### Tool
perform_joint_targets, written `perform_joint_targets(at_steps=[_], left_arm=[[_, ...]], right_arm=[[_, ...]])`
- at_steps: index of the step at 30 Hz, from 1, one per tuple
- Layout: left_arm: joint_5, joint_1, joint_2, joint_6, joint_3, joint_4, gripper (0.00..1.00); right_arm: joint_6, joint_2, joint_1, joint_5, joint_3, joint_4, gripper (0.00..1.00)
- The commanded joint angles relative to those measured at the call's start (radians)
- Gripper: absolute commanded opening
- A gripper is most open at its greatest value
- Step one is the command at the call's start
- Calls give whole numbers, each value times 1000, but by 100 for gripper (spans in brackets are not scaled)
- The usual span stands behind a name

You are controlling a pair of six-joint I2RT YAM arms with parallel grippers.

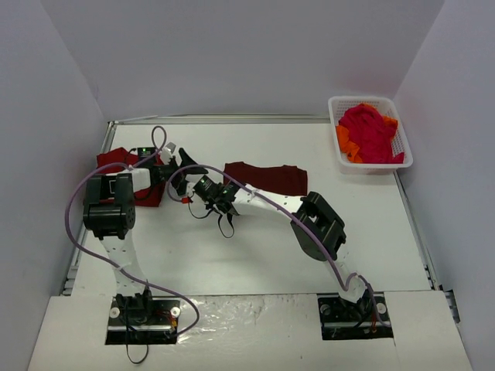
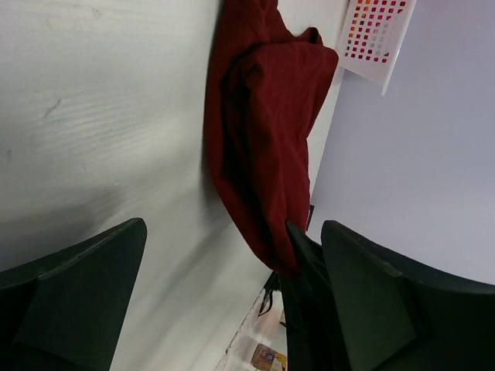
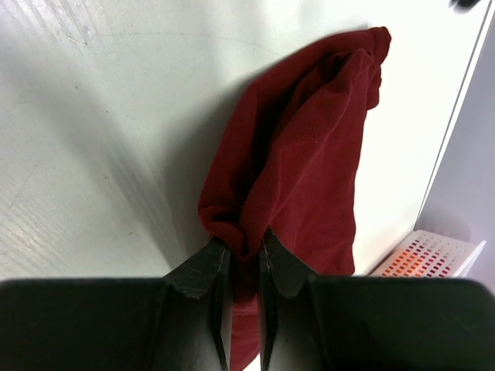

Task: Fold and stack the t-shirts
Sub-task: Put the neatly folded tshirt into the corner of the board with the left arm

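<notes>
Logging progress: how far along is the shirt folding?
Done: perhaps the bright red cloth shirt at left, partly hidden. In hand: right gripper pinches the dark maroon cloth shirt; left gripper open beside it. Left: crimson and orange shirts in the white plastic lattice basket.

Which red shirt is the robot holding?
The dark maroon shirt mid-table, pinched in the right pincer; the brighter red one lies loose at left, others sit in the basket.
</notes>
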Motion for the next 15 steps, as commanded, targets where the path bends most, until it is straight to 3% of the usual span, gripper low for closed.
perform_joint_targets(at_steps=[1,15], left_arm=[[-10,-28,1,-70,30,94,97],[-3,-156,96,-210,14,245,94]], right_arm=[[19,-58,-7,20,39,-30,0],[14,-39,-21,39,122,-49,0]])
